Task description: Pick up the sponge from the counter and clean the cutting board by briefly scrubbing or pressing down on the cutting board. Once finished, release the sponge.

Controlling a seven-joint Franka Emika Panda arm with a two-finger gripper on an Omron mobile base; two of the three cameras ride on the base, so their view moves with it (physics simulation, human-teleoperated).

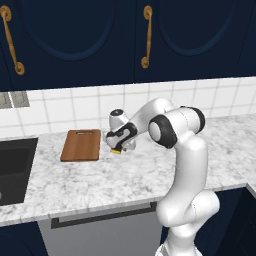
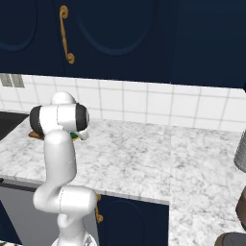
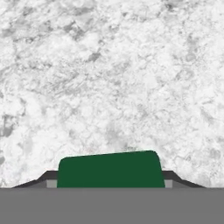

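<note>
Sponge gripped, transfer to board pending

Sponge point(image 3: 109, 169) sits clamped between the fingers of the gripper point(image 1: 117, 148), apparently just above the counter point(image 1: 150, 175), right of the cutting board point(image 1: 81, 145). Next move, by judgement: carry it left over the board, then press down.

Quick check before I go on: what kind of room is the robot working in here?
A rendered home kitchen, by the look of it: a white marble counter with a black sink basin set in it, a tiled wall behind, and dark blue cabinets with brass handles above. A wooden cutting board lies on the counter.
</note>
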